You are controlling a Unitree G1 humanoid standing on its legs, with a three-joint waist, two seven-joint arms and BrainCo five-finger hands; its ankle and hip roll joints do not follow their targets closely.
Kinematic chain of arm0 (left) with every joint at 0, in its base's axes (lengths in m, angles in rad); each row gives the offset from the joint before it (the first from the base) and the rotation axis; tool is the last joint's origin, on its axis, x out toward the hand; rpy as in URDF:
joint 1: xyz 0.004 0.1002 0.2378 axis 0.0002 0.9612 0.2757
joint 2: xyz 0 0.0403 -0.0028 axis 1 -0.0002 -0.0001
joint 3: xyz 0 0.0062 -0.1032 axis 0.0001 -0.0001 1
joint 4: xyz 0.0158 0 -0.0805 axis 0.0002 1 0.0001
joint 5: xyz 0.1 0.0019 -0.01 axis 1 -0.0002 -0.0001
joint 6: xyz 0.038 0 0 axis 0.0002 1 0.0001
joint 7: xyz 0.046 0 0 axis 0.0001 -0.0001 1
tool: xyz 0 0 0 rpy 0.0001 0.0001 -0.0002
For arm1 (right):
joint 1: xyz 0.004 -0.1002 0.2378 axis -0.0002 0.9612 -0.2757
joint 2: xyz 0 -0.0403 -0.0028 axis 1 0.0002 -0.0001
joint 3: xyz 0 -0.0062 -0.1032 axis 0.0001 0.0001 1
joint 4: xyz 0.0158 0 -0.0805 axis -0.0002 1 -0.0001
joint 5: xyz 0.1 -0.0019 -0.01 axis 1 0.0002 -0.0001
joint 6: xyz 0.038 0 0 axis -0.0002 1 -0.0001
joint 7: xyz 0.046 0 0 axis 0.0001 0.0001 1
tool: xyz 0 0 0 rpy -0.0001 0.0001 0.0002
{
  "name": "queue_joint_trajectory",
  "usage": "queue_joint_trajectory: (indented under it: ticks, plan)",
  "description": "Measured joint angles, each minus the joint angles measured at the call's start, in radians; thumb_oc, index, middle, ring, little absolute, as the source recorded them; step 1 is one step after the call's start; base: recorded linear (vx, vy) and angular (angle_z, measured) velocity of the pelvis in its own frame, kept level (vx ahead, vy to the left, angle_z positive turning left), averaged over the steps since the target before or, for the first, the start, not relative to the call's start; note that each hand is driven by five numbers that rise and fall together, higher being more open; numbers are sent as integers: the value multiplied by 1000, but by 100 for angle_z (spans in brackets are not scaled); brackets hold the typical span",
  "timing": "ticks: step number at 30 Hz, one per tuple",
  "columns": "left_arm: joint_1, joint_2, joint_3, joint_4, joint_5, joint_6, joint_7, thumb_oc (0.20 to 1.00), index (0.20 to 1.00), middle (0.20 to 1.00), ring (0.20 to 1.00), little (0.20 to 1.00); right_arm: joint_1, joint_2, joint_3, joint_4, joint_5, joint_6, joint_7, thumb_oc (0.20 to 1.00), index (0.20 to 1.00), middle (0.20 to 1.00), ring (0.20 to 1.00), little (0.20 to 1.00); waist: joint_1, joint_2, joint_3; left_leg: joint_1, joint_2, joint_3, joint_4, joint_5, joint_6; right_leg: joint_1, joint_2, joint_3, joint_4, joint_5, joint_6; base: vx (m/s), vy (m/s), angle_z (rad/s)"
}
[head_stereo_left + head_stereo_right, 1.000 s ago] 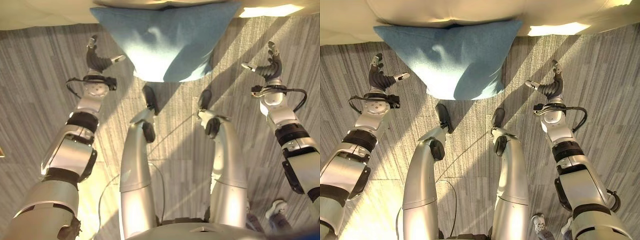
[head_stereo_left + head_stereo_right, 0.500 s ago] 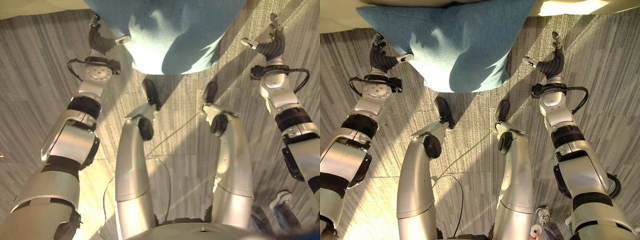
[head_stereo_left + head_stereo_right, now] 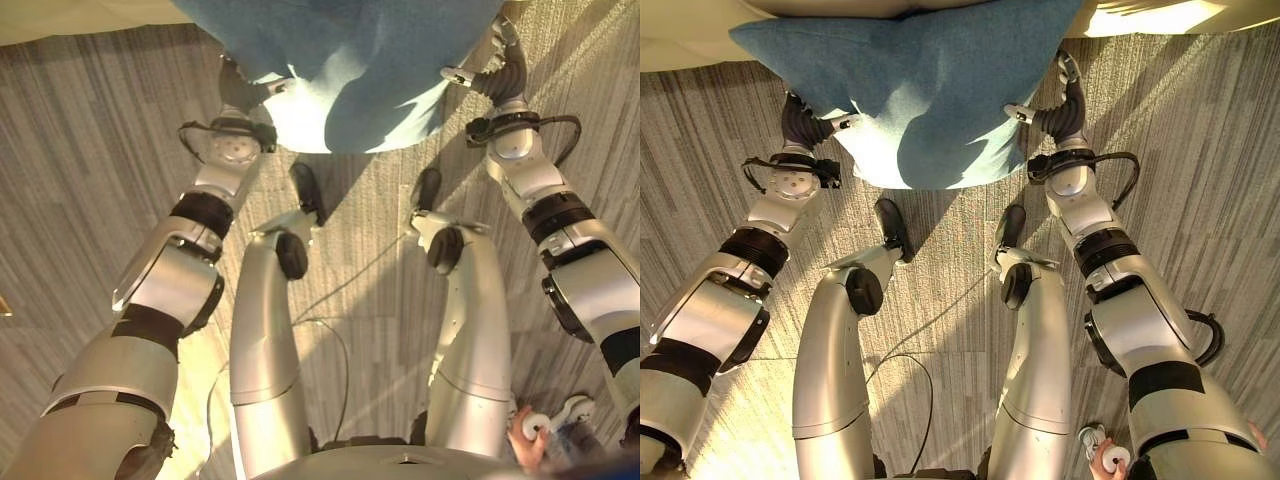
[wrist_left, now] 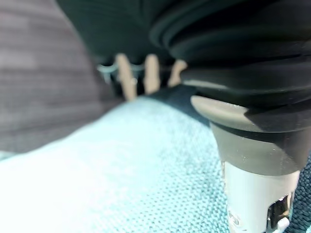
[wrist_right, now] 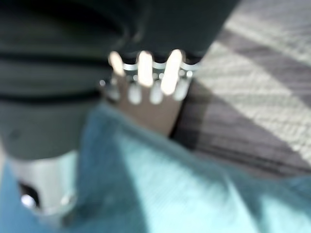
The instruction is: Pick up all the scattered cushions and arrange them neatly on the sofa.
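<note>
Blue cushion (image 3: pixel 920 90) on the carpet (image 3: pixel 1200 160), my left hand (image 3: pixel 800 118) at its left side and right hand (image 3: pixel 1060 105) still closing in on its right side, fingers straight, thumbs out.

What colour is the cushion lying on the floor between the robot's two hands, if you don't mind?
The cushion is plain blue-teal fabric, best seen in the right eye view.

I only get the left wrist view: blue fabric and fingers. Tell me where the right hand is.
Observer: The right hand is open at the cushion's right edge, thumb toward it.
Operator: Give me the cushion's position.
Observer: It lies on the carpet against the cream sofa, with the left hand at its other edge.
Operator: Report anyone nearby.
Observer: A person's hand holding something white shows at the lower right.
</note>
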Motion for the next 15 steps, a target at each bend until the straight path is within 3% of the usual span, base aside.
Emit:
queue_joint_trajectory:
  ticks: [3,8,9,10,11,12,15]
  plan:
    - [-22,-29,-21,0,-28,9,7,1000,1000,1000,1000,1000,-52,20,59,47,1,23,5,1000,1000,1000,1000,1000,14,0,1,4,-1,1,1,1,-1,0,-1,2,7,0,0,0,0,0]
    - [-30,-35,-33,-1,-50,13,22,1000,1000,1000,1000,1000,-71,51,58,69,27,35,1,1000,1000,1000,1000,1000,16,1,2,5,-5,0,6,1,-2,-2,-6,3,22,-2,0,6,-8,3]
    - [-34,-38,-37,-1,-69,13,27,1000,1000,1000,1000,1000,-77,56,58,70,34,39,-1,580,580,580,580,580,16,1,2,5,-6,0,7,2,-2,-4,-7,5,24,-3,-1,0,0,0]
    - [-38,-35,-37,-1,-77,14,28,849,849,849,849,849,-79,54,58,70,39,40,-1,445,445,445,445,445,17,1,2,5,-6,0,7,2,-3,-5,-7,5,24,-5,-4,0,0,0]
    - [-39,-36,-38,-1,-78,14,28,539,539,539,539,539,-80,60,60,70,39,40,-1,200,200,200,200,200,17,1,2,5,-6,0,7,3,-4,-5,-6,5,25,-5,-4,0,0,0]
    - [-39,-36,-38,-3,-79,14,28,200,200,200,200,200,-80,58,62,70,39,41,-1,200,200,200,200,200,17,1,2,5,-6,0,6,3,-4,-5,-6,5,25,-5,-4,0,0,0]
    - [-39,-29,-37,-26,-79,15,32,200,200,200,200,200,-85,51,61,67,39,41,-5,200,200,200,200,200,21,2,2,5,-6,0,6,5,-7,-7,-6,6,29,-5,-4,0,0,0]
